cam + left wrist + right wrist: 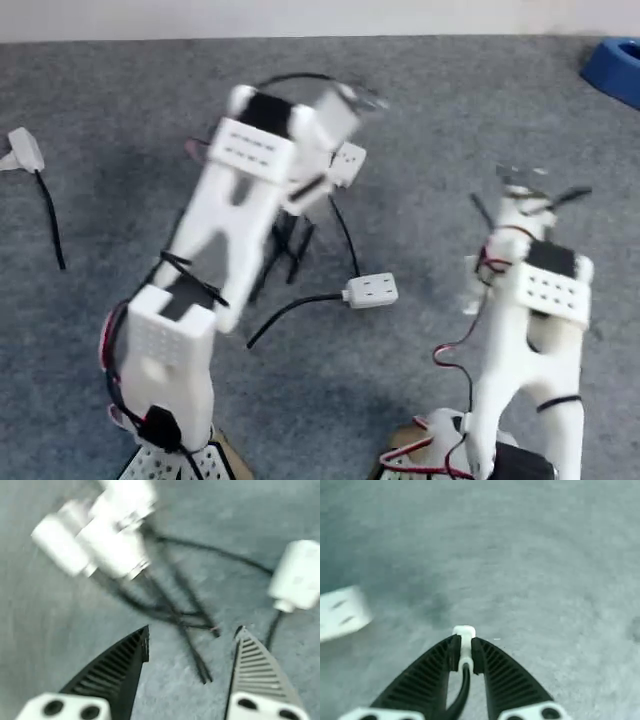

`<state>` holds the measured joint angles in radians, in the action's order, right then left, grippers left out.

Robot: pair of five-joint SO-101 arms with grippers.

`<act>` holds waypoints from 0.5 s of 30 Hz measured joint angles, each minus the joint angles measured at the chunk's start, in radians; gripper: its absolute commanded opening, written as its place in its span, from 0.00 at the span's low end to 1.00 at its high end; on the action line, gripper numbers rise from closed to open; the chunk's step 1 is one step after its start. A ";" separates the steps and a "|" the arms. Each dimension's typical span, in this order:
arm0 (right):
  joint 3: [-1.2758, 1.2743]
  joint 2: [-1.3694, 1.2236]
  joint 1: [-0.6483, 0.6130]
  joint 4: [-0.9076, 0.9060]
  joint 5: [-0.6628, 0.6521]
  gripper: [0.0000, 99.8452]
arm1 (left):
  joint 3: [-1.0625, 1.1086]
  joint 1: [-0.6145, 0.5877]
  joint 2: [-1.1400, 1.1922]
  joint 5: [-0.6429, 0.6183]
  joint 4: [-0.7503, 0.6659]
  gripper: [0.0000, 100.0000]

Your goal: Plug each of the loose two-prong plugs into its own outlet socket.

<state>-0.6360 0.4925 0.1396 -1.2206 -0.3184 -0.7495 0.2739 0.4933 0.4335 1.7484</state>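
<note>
My right gripper (464, 639) is shut on a small white two-prong plug (464, 631), whose black cord hangs down between the fingers. It hovers over grey carpet, with a white outlet socket (339, 613) off to one side. In the high view that socket (372, 290) lies mid-table on a black cord, left of the right gripper (520, 188). My left gripper (192, 628) is open above tangled black cords (180, 605), near a blurred cluster of white plug pieces (100, 537) and another white corded piece (299, 575). The left gripper (343, 103) is at the table's far middle, beside a second socket (349, 163).
A loose white plug (23, 150) with a black cord lies at the far left of the carpet. A blue container (614, 66) sits at the back right corner. Black cords (290, 245) run under the left arm.
</note>
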 measured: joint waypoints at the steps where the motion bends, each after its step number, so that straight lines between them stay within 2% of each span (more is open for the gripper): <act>1: 0.041 0.000 -0.037 -0.034 -0.015 0.01 | 0.000 -0.035 0.000 -0.020 0.000 0.27; 8: 0.301 0.000 -0.252 -0.299 -0.120 0.01 | 0.000 -0.270 0.040 -0.057 0.006 0.27; 12: 0.336 0.000 -0.341 -0.334 -0.098 0.01 | 0.000 -0.365 0.068 -0.057 0.006 0.27; 15: 0.336 -0.005 -0.416 -0.342 -0.025 0.01 | 0.000 -0.416 0.081 -0.057 0.006 0.27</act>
<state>-0.3000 0.4879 -0.2762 -1.5627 -0.3429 -0.7495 -0.1419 0.5746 0.3767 1.7545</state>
